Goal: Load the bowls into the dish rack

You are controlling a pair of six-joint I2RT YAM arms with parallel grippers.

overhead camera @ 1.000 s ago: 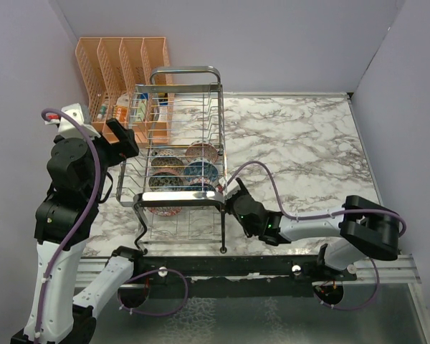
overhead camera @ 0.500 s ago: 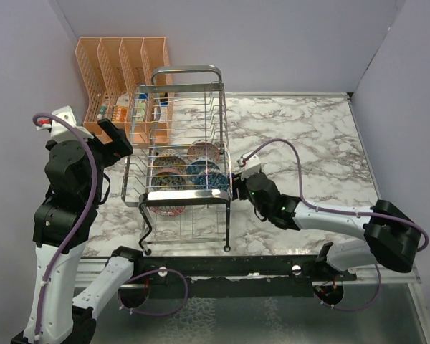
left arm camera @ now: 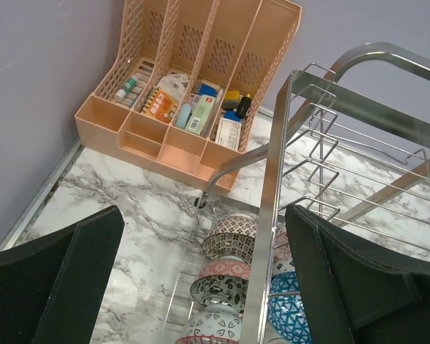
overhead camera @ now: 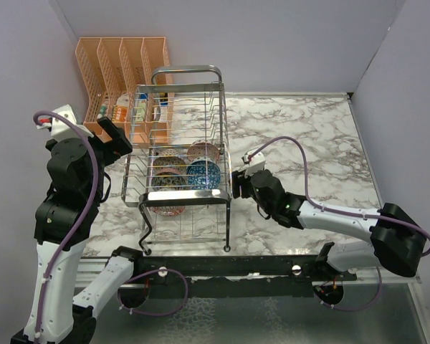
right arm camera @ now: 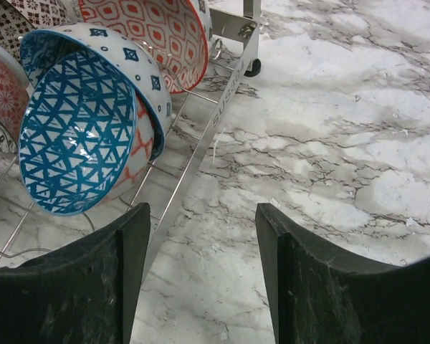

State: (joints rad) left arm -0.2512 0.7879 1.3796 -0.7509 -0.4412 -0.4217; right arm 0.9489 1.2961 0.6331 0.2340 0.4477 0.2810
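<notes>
Bowls racked; both grippers empty, flanking the rack.
Top view: left gripper (overhead camera: 117, 138) spread, holding nothing, at the rack's 10 o'clock. The bowls (overhead camera: 166, 178) stand on edge inside the dish rack (overhead camera: 185, 193), rows running 12–6. Right gripper (overhead camera: 240, 180) spread, empty, just beside the rack at 3 o'clock, nearer the blue bowl (right arm camera: 79, 136).

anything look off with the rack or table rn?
Nothing stands out. The bowls stand on edge inside the dish rack, none visibly chipped or fallen out, and there is no spill on the table.
</notes>
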